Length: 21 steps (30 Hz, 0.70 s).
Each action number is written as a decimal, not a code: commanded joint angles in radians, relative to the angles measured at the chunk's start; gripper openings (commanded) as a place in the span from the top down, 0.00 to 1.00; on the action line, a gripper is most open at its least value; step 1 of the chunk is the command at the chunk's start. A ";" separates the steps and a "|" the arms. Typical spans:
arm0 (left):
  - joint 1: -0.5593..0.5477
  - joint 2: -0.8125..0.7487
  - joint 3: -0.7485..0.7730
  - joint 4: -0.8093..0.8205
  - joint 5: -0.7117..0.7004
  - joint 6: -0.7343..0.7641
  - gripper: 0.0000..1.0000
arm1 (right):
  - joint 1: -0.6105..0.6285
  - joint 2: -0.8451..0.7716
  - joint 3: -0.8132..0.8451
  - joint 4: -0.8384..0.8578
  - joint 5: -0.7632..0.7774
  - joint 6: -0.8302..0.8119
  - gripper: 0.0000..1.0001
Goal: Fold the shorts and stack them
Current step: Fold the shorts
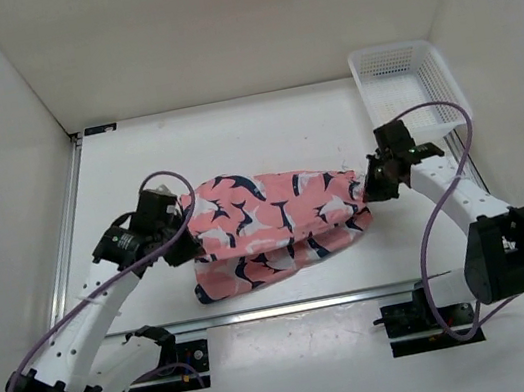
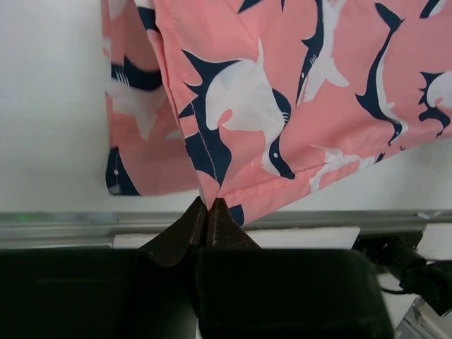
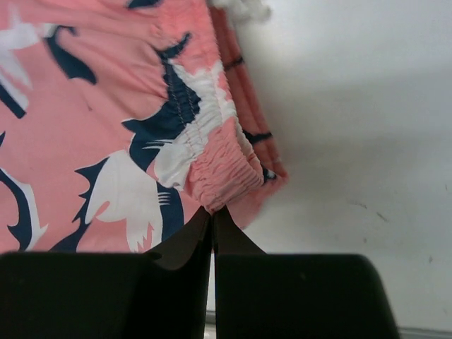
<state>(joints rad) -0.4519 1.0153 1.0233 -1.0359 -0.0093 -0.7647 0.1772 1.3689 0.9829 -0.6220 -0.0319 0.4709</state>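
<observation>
Shorts (image 1: 277, 224) in salmon pink with navy and white shark shapes lie across the middle of the top view, on the white bench (image 1: 232, 140), stretched sideways between the 2 arms. They are folded over themselves. The upper layer runs from centre left to centre right of the frame, and a second layer shows beneath it along the lower edge, reaching furthest toward the lower left.

At the cloth's left end, the left end effector (image 1: 187, 233) is closed on the fabric. Its wrist view shows the 2 dark fingers pressed together at lower centre (image 2: 207, 212), pinching a corner of the shorts (image 2: 282, 106) where a stitched seam comes down to their tips. The cloth fans out from there over the upper part of that frame, with another layer behind it at upper left.

At the cloth's right end, the right end effector (image 1: 374, 184) is likewise clamped shut on the shorts. In its wrist view the fingers meet at lower centre (image 3: 212, 215) and nip the gathered elastic waistband (image 3: 212, 152), while the printed fabric (image 3: 92, 127) fills the left half of the frame.

A white mesh basket (image 1: 404, 79) stands in the upper right of the top view, apart from the shorts.
</observation>
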 commanded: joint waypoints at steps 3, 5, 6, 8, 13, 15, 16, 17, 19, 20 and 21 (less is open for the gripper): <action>-0.131 -0.055 -0.086 -0.013 0.000 -0.145 0.90 | -0.004 -0.105 -0.119 -0.021 0.055 0.017 0.99; -0.163 -0.055 -0.098 -0.035 -0.021 -0.179 0.90 | -0.004 -0.152 -0.153 -0.021 0.055 0.041 0.99; -0.189 -0.055 -0.098 -0.045 -0.021 -0.188 0.90 | -0.004 -0.171 -0.164 -0.021 0.055 0.041 0.99; -0.211 -0.055 -0.118 -0.076 -0.032 -0.215 0.90 | -0.004 -0.223 -0.187 -0.021 0.055 0.041 0.99; -0.235 -0.064 -0.196 -0.098 -0.009 -0.274 0.90 | -0.004 -0.254 -0.243 -0.045 0.046 0.061 0.99; -0.252 -0.075 -0.256 -0.084 0.031 -0.314 0.90 | -0.004 -0.254 -0.266 -0.045 0.036 0.075 0.96; -0.261 -0.086 -0.300 -0.075 0.051 -0.324 0.58 | -0.004 -0.254 -0.267 -0.045 0.024 0.075 0.86; -0.261 -0.086 -0.321 -0.063 0.071 -0.324 0.31 | -0.004 -0.254 -0.267 -0.045 0.024 0.086 0.49; -0.261 -0.086 -0.330 -0.062 0.069 -0.324 0.02 | -0.004 -0.254 -0.277 -0.045 0.024 0.095 0.20; -0.248 -0.072 -0.287 -0.075 0.046 -0.308 0.00 | -0.014 -0.254 -0.277 -0.045 0.024 0.104 0.06; -0.234 -0.061 -0.254 -0.085 0.019 -0.289 0.00 | -0.015 -0.254 -0.277 -0.045 0.041 0.104 0.02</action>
<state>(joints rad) -0.7044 0.9585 0.7010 -1.1290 0.0326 -1.0588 0.1730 1.1229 0.7059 -0.6632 -0.0029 0.5579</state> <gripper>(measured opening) 0.990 0.946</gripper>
